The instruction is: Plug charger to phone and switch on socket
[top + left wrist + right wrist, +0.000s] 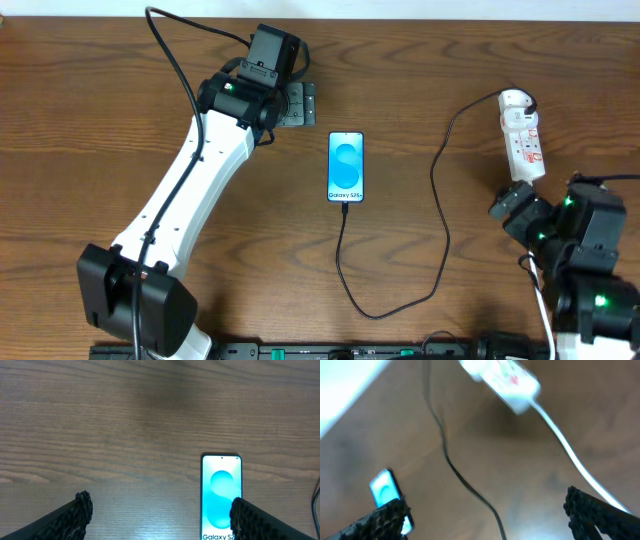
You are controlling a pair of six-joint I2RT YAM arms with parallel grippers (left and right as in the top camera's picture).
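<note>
Socket (523, 135) lay lengthwise by tabletop's right edge, just far-side of my right tool (485, 506), wide open & empty; I judged left tool (160, 512), also open w/ nothing held, much farther.

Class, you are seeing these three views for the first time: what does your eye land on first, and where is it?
The phone, with its light-blue screen, lies near the middle of the table and stands out against the dark wood. A thin black charger loops from its lower edge round towards the white socket at the far right. The white left arm stretches diagonally across the left half.
</note>
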